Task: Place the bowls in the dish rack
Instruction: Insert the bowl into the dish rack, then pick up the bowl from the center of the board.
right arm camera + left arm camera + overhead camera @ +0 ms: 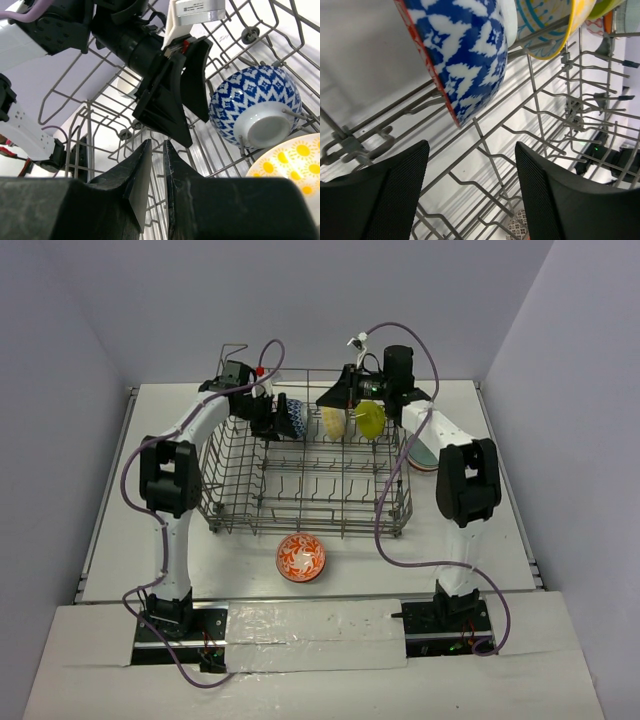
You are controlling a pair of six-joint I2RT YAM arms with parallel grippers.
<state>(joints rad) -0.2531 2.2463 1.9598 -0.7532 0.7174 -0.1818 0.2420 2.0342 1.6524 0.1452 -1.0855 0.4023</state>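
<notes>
Standing blue-white bowl; foot rightward

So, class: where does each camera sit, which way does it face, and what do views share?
Top: above, behind; looks down on the rack; left arm and right arm show.
Left wrist: on left arm, facing the blue bowl past the open left gripper.
Right wrist: on right arm, facing the left gripper past the right gripper.
Shared: blue bowl.

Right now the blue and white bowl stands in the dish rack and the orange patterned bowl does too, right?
No: the orange patterned bowl sits on the table outside the dish rack, at its near side, per the top external view. The blue and white bowl is inside.
</notes>
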